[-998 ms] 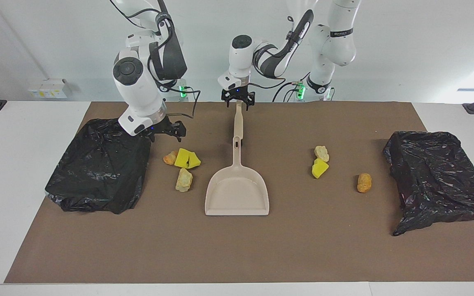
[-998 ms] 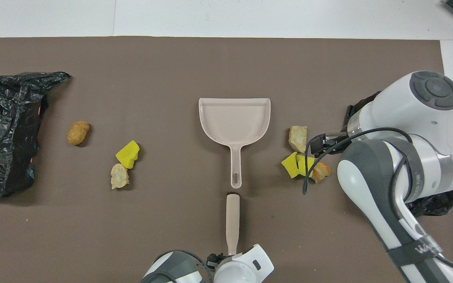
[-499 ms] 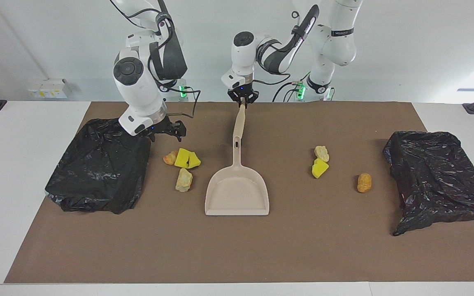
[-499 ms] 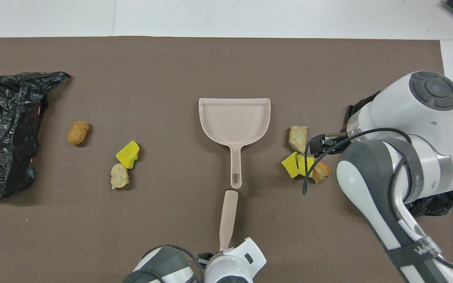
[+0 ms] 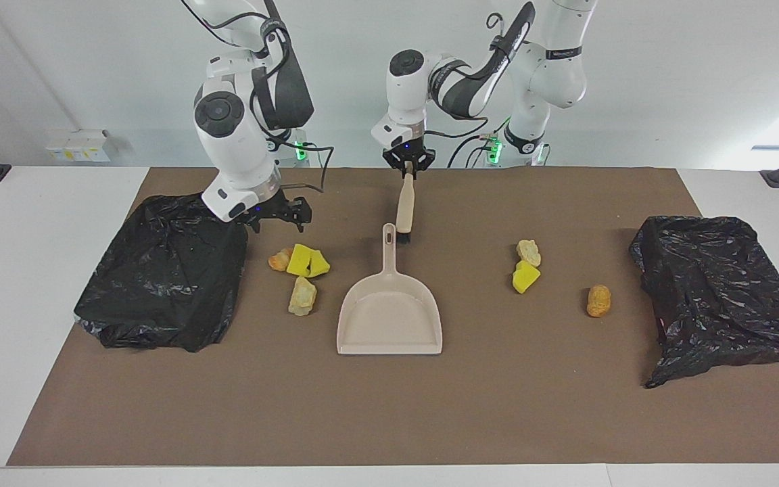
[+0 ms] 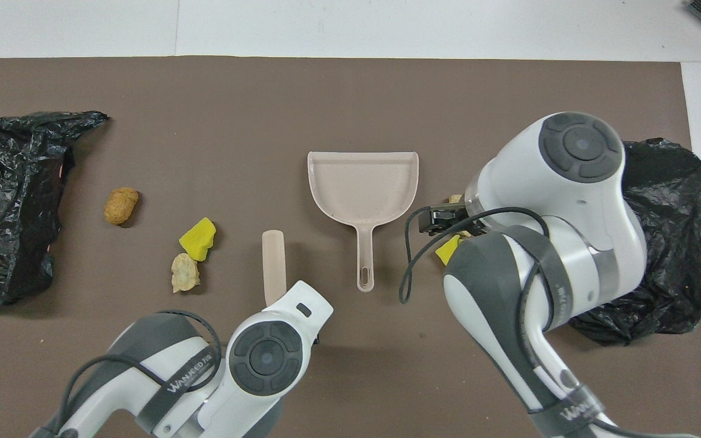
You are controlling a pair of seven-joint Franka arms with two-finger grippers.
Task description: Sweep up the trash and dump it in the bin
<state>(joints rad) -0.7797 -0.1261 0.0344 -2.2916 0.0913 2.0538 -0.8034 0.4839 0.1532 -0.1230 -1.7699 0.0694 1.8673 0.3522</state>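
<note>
The trash lies in two groups on the brown mat. At the right arm's end are an orange chunk [image 5: 280, 260], yellow sponges [image 5: 307, 261] and a tan chunk [image 5: 302, 296]. At the left arm's end are a tan chunk [image 5: 529, 252] [image 6: 185, 273], a yellow sponge [image 5: 525, 276] [image 6: 198, 238] and a brown chunk [image 5: 598, 300] [image 6: 121, 205]. The beige dustpan [image 5: 389, 318] [image 6: 362, 188] lies flat between them. My left gripper [image 5: 408, 164] is shut on the beige brush [image 5: 404, 203] [image 6: 272, 264], which hangs lifted beside the dustpan's handle. My right gripper [image 5: 298, 211] [image 6: 432, 219] is open and empty over the first group.
A black bin bag [image 5: 163, 270] [image 6: 661, 243] lies at the right arm's end of the table, and another one [image 5: 721, 291] [image 6: 3, 201] at the left arm's end. The right arm hides most of the trash under it in the overhead view.
My left gripper has closed on the brush handle and lifted it off the mat, swinging it toward the left arm's end. My right arm has risen and shifted toward the dustpan.
</note>
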